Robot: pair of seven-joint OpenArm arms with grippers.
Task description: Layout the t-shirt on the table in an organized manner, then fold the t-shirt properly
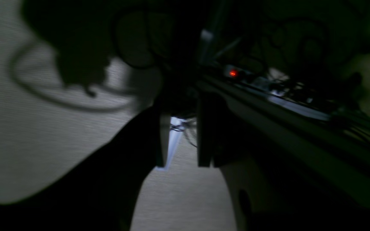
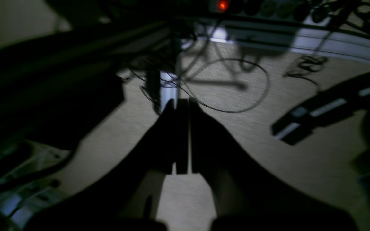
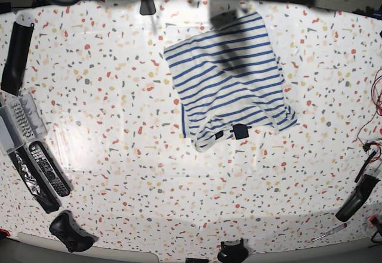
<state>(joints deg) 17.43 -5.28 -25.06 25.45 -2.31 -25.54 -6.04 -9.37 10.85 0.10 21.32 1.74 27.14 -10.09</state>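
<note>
T-shirt seemingly beyond both hands.

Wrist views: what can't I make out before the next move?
- Left tool: dark, blurred; jaws apart, nothing seen between.
- Right tool: silhouette, jaws nearly together.
- T-shirt: absent from both wrist views; base view only, folded, top shadowed.
- Arms: outside base view, above the table.

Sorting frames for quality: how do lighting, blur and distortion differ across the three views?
Base view: bright and sharp, edges bowed by the wide lens, soft shadow across the t-shirt. Left wrist view: very dark, motion-blurred. Right wrist view: equally dim, blurred, fingers silhouetted.
</note>
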